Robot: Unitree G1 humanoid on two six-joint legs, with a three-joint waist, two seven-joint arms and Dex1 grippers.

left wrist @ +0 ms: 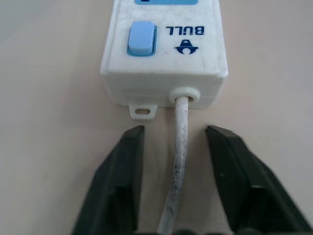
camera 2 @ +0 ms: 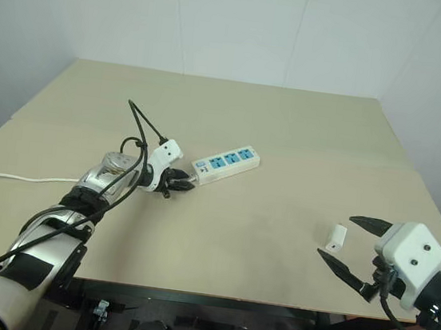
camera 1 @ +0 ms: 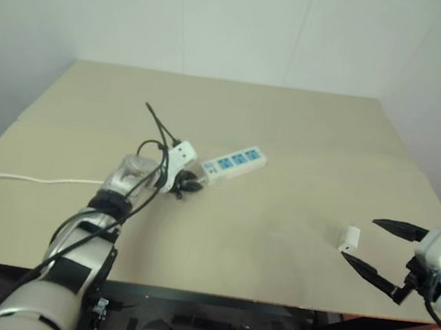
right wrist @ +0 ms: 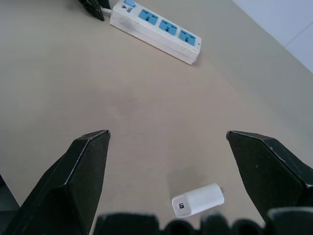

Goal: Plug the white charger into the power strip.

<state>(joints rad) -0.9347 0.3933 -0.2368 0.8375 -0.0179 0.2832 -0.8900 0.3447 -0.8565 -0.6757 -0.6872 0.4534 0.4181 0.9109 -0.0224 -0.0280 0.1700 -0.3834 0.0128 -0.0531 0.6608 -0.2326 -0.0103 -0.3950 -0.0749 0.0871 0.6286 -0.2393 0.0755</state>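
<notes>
The power strip (camera 2: 225, 163), a flat white bar with three blue socket faces, lies at an angle near the table's middle. My left gripper (left wrist: 173, 129) sits at its switch end, black fingers (left wrist: 122, 171) on either side of the thin white cord (left wrist: 180, 147), with a gap on each side. The white charger (right wrist: 198, 200) lies on its side near the table's front right. My right gripper (right wrist: 167, 134) is wide open above the table without touching it; the charger lies below and ahead of the two spread fingers.
The cord (camera 1: 26, 178) trails left across the beige table (camera 1: 305, 135) and off its left edge. White walls stand behind. The table's front edge runs just under the right gripper.
</notes>
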